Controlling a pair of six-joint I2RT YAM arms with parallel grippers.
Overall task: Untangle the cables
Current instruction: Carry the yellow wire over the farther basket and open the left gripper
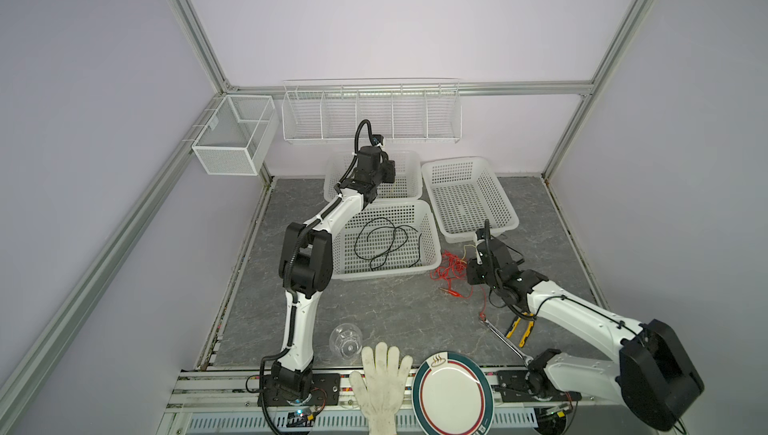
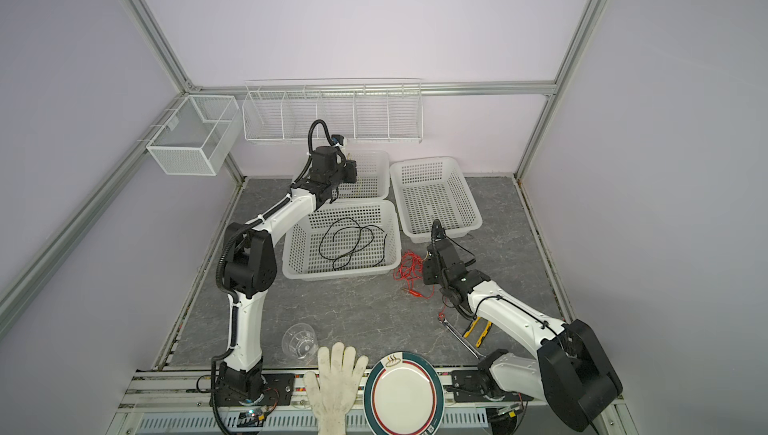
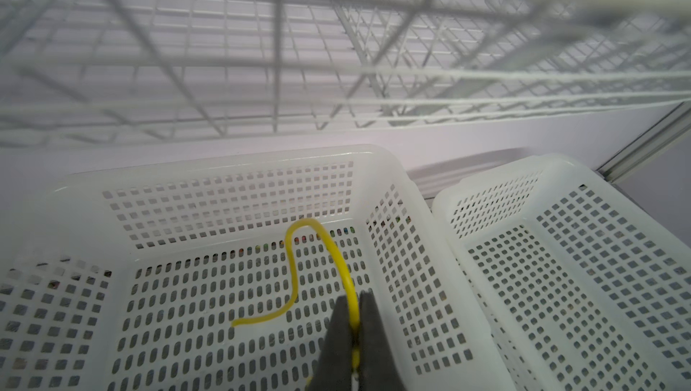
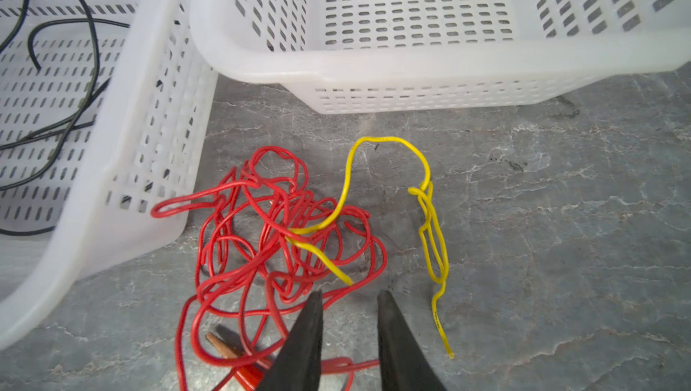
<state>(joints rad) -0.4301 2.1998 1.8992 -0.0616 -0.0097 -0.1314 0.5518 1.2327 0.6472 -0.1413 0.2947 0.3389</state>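
left gripper [image 3: 355,295]: fingers are pinching shut on a yellow cable [image 3: 306,222]. the cable is arching up from the tips and curling back down toward the floor of the back basket [image 3: 224,157]. i am holding it over that basket, below the wire rack [image 3: 276,60].

right gripper [image 4: 349,292]: fingers are standing partly apart, gripping nothing, hovering just above the red cable [image 4: 278,226], which is lying tangled on the table [image 4: 561,221].

a second yellow cable [image 4: 430,217] is threading through the red heap, its knotted end trailing beside it.

the black cable [image 1: 390,243] is lying looped in the front basket [image 1: 386,274].
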